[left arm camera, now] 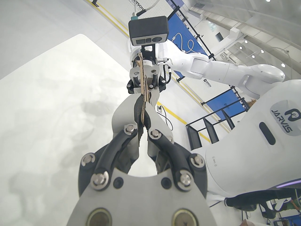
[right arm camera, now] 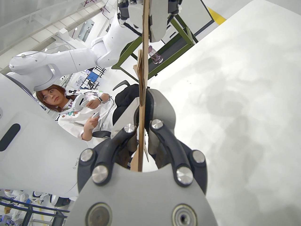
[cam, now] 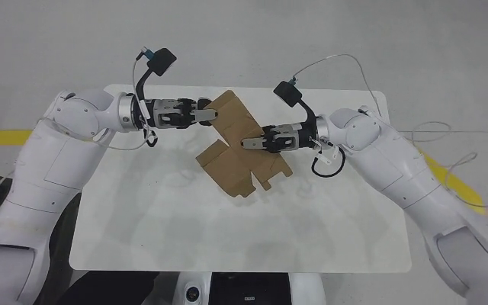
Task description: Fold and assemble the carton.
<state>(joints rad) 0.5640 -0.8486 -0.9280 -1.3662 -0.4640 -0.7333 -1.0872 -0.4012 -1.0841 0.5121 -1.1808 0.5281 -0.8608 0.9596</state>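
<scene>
A flat brown carton, unfolded with flaps out, is held above the white table between both arms. My left gripper is shut on the carton's far upper edge. My right gripper is shut on the carton near its middle. In the left wrist view the cardboard edge runs thin between the shut fingers, with the right gripper clamped beyond. In the right wrist view the carton stands edge-on through my right gripper, and the left gripper grips its far end.
The white table lies beneath the carton, its front half bare. A table corner shows in the right wrist view. Cables loop from both wrists.
</scene>
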